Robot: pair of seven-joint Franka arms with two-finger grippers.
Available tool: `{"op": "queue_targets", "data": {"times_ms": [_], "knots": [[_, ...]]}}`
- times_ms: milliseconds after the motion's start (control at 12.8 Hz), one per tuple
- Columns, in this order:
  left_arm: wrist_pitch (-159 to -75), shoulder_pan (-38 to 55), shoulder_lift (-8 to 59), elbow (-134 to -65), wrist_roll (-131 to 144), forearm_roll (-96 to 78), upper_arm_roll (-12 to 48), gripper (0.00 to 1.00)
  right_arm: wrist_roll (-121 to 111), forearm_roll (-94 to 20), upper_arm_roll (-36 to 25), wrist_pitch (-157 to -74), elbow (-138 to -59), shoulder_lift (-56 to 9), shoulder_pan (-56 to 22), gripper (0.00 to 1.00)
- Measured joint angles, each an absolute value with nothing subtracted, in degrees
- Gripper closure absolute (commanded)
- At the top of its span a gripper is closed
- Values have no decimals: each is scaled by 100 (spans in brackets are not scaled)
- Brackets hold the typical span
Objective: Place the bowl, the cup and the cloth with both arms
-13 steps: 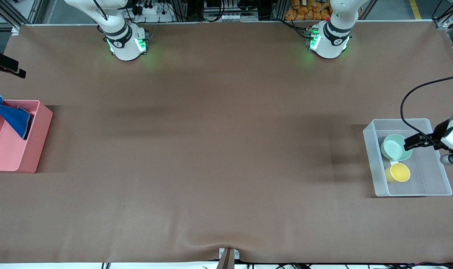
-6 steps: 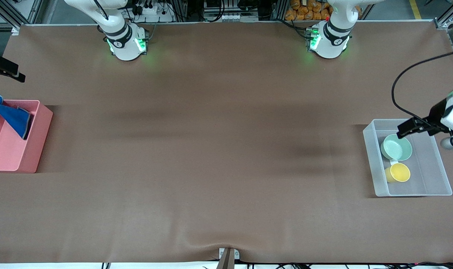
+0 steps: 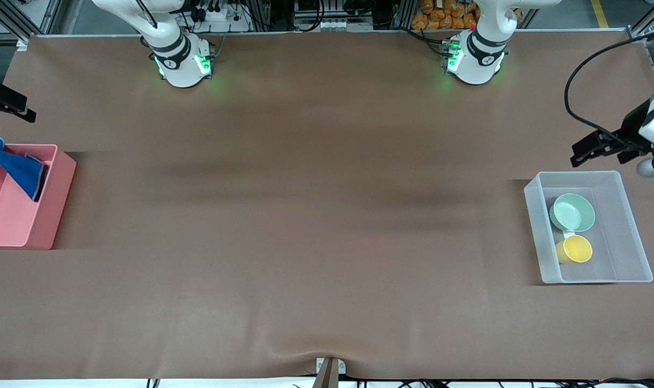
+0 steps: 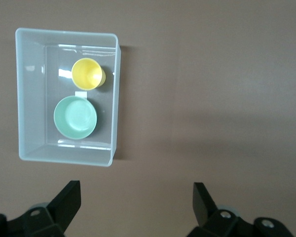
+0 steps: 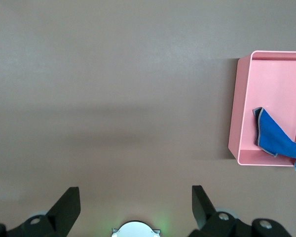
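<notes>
The mint-green bowl (image 3: 573,212) (image 4: 75,117) and the yellow cup (image 3: 575,249) (image 4: 88,74) sit side by side in a clear plastic bin (image 3: 628,226) (image 4: 29,98) at the left arm's end of the table. The blue cloth (image 3: 14,164) (image 5: 278,140) hangs over the rim of a pink bin (image 3: 14,226) (image 5: 271,74) at the right arm's end. My left gripper (image 3: 575,153) (image 4: 136,190) hangs open and empty over bare table beside the clear bin. My right gripper (image 3: 25,106) (image 5: 135,195) is open and empty over bare table beside the pink bin.
Brown cloth covers the whole table (image 3: 305,215). The two arm bases (image 3: 184,64) (image 3: 472,59) glow green along the edge farthest from the front camera. A black cable (image 3: 575,75) loops from the left arm's wrist.
My left gripper has drawn back from over the bowl in the clear bin to the bare table beside it. My right gripper has shifted slightly. Bowl, cup and cloth stay put.
</notes>
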State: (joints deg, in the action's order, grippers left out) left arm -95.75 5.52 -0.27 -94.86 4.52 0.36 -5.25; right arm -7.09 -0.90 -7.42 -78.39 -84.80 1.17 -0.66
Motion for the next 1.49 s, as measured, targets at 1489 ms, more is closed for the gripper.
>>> {"op": "queue_targets", "data": {"times_ms": [1489], "knots": [[-9547, 293, 10, -9387, 446, 36, -278, 0, -706, -90, -871, -7835, -8483, 113, -106, 0]]}}
